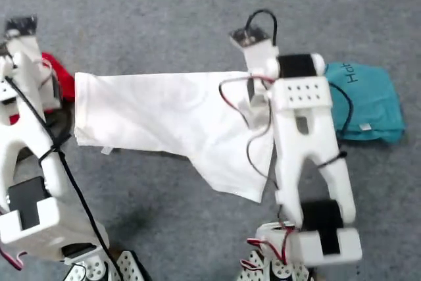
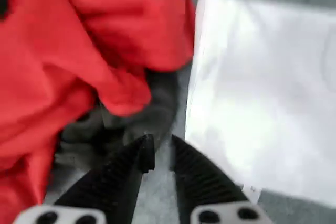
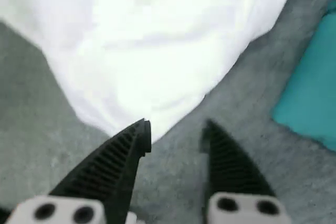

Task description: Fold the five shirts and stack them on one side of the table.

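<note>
From above, a white shirt [image 1: 158,113] lies spread across the middle of the table [image 1: 164,24], with a folded teal shirt [image 1: 368,106] and a bunched red shirt [image 1: 60,77] at opposite ends. In the left wrist view, the left pincer [image 2: 160,153] is barely parted and empty, between the red and white shirts. In the right wrist view, the right pincer [image 3: 176,137] is partly open and empty at the white shirt's edge.

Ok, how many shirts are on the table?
4: a white shirt spread mid-table, a folded teal shirt at the right, a red shirt at the left edge, a dark grey one beneath it. Others may be hidden.
</note>
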